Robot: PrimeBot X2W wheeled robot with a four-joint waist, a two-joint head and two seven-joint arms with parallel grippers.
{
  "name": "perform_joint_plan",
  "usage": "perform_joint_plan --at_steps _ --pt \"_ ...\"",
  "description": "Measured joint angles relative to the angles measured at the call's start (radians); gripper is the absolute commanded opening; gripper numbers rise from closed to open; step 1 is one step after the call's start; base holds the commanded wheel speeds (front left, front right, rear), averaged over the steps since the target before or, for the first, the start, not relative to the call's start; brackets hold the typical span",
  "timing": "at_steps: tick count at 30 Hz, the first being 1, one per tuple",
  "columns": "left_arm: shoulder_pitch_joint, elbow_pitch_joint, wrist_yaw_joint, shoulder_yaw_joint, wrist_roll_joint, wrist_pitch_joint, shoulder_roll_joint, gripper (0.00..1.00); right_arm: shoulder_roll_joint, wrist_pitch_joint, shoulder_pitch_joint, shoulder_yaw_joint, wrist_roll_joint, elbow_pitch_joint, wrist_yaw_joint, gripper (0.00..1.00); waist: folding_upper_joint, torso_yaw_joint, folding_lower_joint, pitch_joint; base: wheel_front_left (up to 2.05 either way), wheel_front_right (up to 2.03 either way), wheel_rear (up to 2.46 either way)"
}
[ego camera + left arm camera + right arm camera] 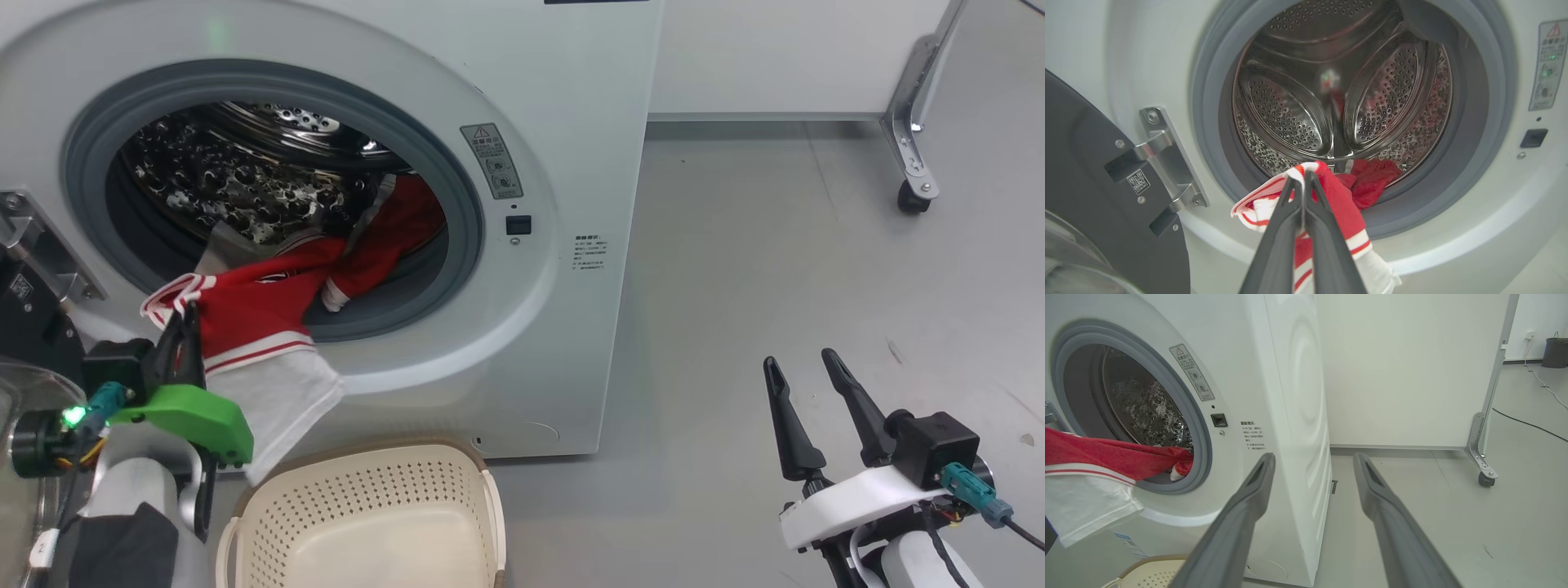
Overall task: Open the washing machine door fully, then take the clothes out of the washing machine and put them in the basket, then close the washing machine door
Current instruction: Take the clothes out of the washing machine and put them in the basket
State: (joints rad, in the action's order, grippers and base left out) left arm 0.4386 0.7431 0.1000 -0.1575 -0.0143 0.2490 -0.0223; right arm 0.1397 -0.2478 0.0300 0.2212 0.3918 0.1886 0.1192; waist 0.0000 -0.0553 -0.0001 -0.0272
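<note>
- Two fingers of my left gripper pinch the clothes draped over the washing machine lip;
- my right gripper is spread, empty, well apart;
- basket sits just below the hanging cloth.

The washing machine stands with its round opening uncovered. Red clothes with white trim spill over the opening's grey seal and hang down the machine's front, above the rim of the cream basket on the floor at its foot. The right hand is near the machine's front corner, its two dark fingers spread wide apart, and beyond the machine's side stands a white panel on a wheeled foot, with a dark bin farther off.
</note>
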Motion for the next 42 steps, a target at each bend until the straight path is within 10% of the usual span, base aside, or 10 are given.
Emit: perform_joint_plan --at_steps 21,42 --pt "-0.112 -0.556 0.011 0.114 0.163 0.008 -0.001 0.00 -0.005 0.000 -0.036 0.007 -0.007 -0.033 -0.017 1.00 0.0000 0.016 0.0000 0.021 0.00 0.00 0.00" --pt "-0.320 -0.242 -0.020 0.287 0.181 -0.204 -0.008 0.00 0.018 0.015 -0.014 0.017 -0.016 -0.107 -0.016 1.00 0.0000 -0.026 0.0000 -0.116 0.00 0.00 0.00"
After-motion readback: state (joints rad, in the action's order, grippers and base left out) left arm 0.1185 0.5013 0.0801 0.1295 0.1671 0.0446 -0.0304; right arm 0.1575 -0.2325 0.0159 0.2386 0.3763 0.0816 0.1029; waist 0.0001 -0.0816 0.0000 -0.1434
